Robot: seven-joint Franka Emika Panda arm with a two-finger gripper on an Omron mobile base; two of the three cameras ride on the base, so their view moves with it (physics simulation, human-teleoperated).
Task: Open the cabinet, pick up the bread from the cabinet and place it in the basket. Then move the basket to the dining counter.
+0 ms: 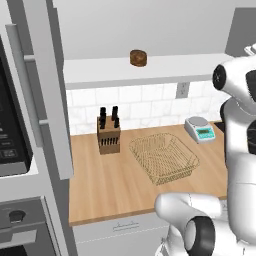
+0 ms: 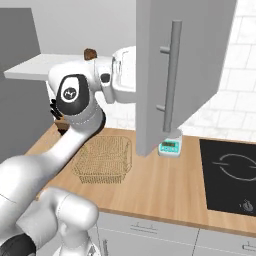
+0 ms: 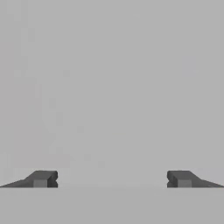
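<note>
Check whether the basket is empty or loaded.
Empty: the basket shows bare mesh, and the bread sits on the cabinet shelf.

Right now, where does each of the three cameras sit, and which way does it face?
Left base view: behind the arm's left, looking down at the counter, knife block, basket and bread on the cabinet shelf; white arm at right.
Right base view: behind the arm's right, facing the open cabinet door and cooktop; arm at left.
Hand view: on the hand, facing a blank grey surface; the gripper is open.
Both base views share basket, bread, scale.
</note>
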